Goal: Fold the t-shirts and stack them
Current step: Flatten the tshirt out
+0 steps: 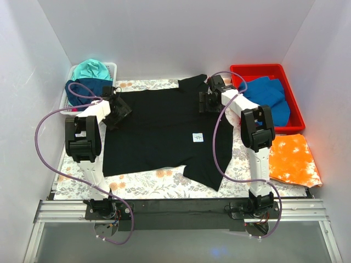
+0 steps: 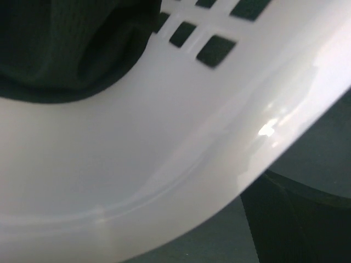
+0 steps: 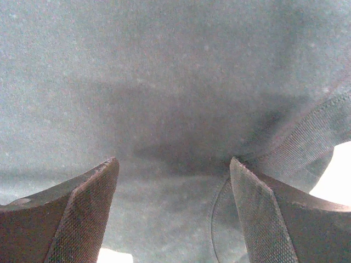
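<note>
Five t-shirts [image 1: 159, 131], one white basket [image 1: 113, 67], one red bin [image 1: 258, 68], one floral table cloth [image 1: 148, 187], two arms [image 1: 82, 139]

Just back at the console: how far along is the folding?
Done: the orange shirt beside the red bin is folded. In hand: the black t-shirt lies spread flat on the table cloth; the right pincer is open over it by the collar, the left pincer at its basket-side hem corner. Left: folding it, then the blue shirt in the red bin, and the teal shirt and navy shirt in the white basket.

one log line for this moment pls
black t-shirt: spread out, unfolded | left end effector: open, at its left edge | right end effector: open, over its far right part
</note>
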`<state>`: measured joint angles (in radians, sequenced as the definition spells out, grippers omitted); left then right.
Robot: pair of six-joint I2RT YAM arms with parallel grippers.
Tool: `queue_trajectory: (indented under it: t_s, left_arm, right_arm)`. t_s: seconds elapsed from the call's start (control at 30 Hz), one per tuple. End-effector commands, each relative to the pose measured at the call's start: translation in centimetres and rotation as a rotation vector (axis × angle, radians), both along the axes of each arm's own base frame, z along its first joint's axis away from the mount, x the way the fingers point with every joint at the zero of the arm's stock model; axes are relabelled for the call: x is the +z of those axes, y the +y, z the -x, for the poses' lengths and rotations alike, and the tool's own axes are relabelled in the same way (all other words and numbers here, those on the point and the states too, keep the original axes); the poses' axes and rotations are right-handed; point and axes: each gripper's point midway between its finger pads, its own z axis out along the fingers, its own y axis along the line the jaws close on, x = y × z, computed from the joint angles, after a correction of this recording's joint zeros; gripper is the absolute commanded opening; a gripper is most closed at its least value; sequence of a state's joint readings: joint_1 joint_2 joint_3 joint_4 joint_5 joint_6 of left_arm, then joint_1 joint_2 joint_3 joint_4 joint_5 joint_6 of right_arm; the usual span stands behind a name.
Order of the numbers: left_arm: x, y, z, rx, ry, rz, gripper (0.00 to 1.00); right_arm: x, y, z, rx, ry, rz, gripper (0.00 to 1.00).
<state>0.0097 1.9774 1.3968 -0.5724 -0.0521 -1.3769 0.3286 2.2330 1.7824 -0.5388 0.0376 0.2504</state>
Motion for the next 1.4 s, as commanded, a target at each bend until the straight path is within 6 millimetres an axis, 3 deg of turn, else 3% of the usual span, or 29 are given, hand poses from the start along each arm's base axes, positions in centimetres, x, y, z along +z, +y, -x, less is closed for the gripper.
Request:
queue_trajectory:
  t_s: [0.0, 0.03, 0.1, 0.13, 0.2, 0.23, 0.3, 0.4, 0.47, 0.53, 0.57, 0.77, 0.9, 1.1, 1.23, 1.37]
  left_arm:
    - [-0.5, 1.7, 0.1, -0.028, 0.019, -0.062, 0.97]
    - [0.1, 1.6, -0.2, -0.035, -0.004, -0.060, 0.97]
    - [2.1, 1.6, -0.7, -0.047, -0.056, -0.067, 0.97]
    - [2.7, 1.5, -0.8, -0.054, -0.073, -0.070, 0.97]
    - [3.8, 1.6, -0.9, -0.056, -0.102, -0.073, 0.97]
    - [4.9, 1.5, -0.9, -0.063, -0.129, -0.069, 0.97]
    - [5.3, 1.4, -0.5, -0.069, -0.133, -0.066, 0.97]
    - [5.6, 1.1, 0.7, -0.074, -0.131, -0.054, 0.97]
    - [6.3, 0.9, 1.3, -0.075, -0.147, -0.044, 0.97]
    - [5.9, 0.8, 2.3, -0.074, -0.138, -0.041, 0.97]
    - [6.6, 0.8, 2.6, -0.077, -0.155, -0.038, 0.97]
    - [7.7, 0.6, 4.2, -0.087, -0.171, -0.037, 0.97]
    - [7.7, 0.7, 5.5, -0.081, -0.158, -0.038, 0.97]
    - [7.4, 1.1, 7.8, -0.060, -0.128, -0.060, 0.97]
    - [7.2, 1.3, 9.1, -0.043, -0.098, -0.067, 0.97]
    - [6.8, 1.4, 10.5, -0.029, -0.065, -0.067, 0.97]
  right_arm:
    - [3.2, -0.9, 0.3, 0.009, -0.038, 0.017, 0.87]
    - [4.8, -0.9, 0.4, 0.010, -0.070, 0.010, 0.87]
    - [5.4, -1.2, 1.1, 0.014, -0.077, 0.016, 0.87]
    - [6.9, -1.3, 1.2, 0.011, -0.110, 0.009, 0.87]
    - [7.3, -1.9, 1.9, 0.006, -0.117, 0.024, 0.87]
    - [8.5, -2.2, 2.2, 0.002, -0.141, 0.024, 0.87]
    - [8.8, -2.7, 2.9, -0.007, -0.145, 0.038, 0.87]
    - [8.3, -3.4, 5.6, -0.012, -0.115, 0.030, 0.86]
    - [5.6, -3.9, 8.3, -0.017, -0.046, 0.035, 0.86]
    - [4.9, -4.1, 9.3, -0.019, -0.050, 0.023, 0.86]
    - [3.0, -4.5, 11.0, -0.020, 0.001, 0.024, 0.86]
    - [-1.2, -4.4, 14.5, -0.015, 0.091, -0.011, 0.85]
    - [-2.8, -5.3, 16.4, -0.029, 0.137, 0.011, 0.84]
    - [-3.7, -7.3, 20.1, -0.074, 0.182, 0.062, 0.84]
    - [-3.6, -8.5, 21.4, -0.122, 0.181, 0.098, 0.84]
    - [-3.0, -9.2, 21.5, -0.161, 0.152, 0.116, 0.84]
